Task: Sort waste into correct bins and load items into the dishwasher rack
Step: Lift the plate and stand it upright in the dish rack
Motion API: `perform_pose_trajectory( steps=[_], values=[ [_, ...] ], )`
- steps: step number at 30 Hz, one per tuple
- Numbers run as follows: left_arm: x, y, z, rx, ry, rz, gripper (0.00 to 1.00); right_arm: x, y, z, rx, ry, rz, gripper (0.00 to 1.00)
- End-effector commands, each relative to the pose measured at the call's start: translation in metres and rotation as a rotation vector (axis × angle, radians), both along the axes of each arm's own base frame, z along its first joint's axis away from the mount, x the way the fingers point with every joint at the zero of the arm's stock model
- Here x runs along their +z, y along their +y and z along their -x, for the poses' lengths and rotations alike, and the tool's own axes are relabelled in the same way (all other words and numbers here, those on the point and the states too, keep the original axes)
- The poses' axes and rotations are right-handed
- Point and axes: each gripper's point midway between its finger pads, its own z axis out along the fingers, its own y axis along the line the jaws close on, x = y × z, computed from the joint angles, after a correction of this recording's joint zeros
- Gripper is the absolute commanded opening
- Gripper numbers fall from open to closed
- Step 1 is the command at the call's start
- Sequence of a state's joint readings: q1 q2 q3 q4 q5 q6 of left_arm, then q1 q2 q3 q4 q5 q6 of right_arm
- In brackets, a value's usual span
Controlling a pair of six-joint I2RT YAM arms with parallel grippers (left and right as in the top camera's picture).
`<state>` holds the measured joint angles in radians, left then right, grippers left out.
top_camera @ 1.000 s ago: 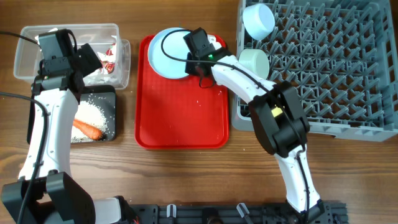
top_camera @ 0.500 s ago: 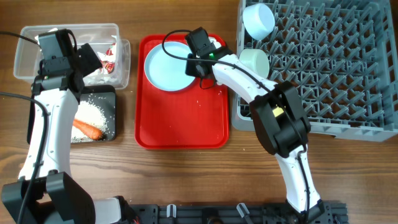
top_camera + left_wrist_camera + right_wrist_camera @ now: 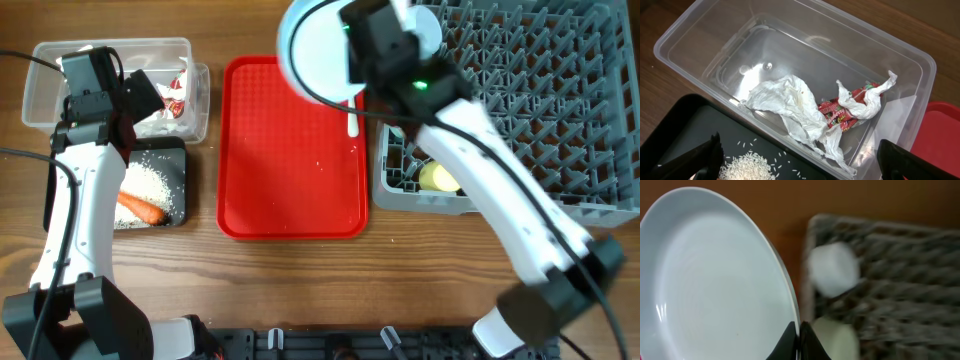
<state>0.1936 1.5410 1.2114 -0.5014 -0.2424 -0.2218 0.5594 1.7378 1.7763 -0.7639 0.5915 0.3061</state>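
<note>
My right gripper (image 3: 360, 48) is shut on the rim of the pale blue plate (image 3: 315, 50) and holds it upright, high above the gap between the red tray and the grey dishwasher rack (image 3: 540, 110). The right wrist view shows the plate (image 3: 715, 280) pinched in the gripper (image 3: 799, 341), with the pale blue bowl (image 3: 832, 270) and pale green bowl (image 3: 836, 341) blurred in the rack behind. A white spoon (image 3: 352, 116) lies on the tray. A yellow cup (image 3: 440, 178) sits in the rack. My left gripper (image 3: 802, 167) is open over the clear tub (image 3: 700, 35), which holds tissue (image 3: 787, 105) and the wrapper (image 3: 839, 113).
The red tray (image 3: 290, 170) carries a few white crumbs. The black tray (image 3: 175, 150) below the clear tub (image 3: 110, 50) holds rice (image 3: 150, 185) and a carrot (image 3: 140, 209). My right arm crosses the rack's front edge.
My right gripper has lifted the plate off the red tray and swung it up and right toward the rack. The spoon and yellow cup now show. The left arm has not moved.
</note>
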Motion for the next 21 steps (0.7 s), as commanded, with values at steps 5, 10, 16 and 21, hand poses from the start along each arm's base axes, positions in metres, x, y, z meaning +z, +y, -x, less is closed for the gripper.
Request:
perform_pose_trajectory(
  steps=[5, 10, 16, 21],
  values=[
    [0.005, 0.005, -0.003, 0.008, -0.008, -0.017, 1.0, 0.096, -0.141, 0.026, -0.59, -0.226, 0.524, 0.04],
    [0.005, 0.005, -0.003, 0.008, -0.008, -0.017, 1.0, 0.081, -0.192, -0.016, -0.54, -0.146, 0.539, 0.04],
    [0.005, 0.005, -0.003, 0.008, -0.008, -0.017, 1.0, 0.045, -0.213, -0.045, -0.495, -0.061, 0.567, 0.04],
    [0.005, 0.005, -0.003, 0.008, -0.008, -0.017, 1.0, 0.001, -0.209, -0.072, -0.434, 0.039, 0.672, 0.04]
  ],
)
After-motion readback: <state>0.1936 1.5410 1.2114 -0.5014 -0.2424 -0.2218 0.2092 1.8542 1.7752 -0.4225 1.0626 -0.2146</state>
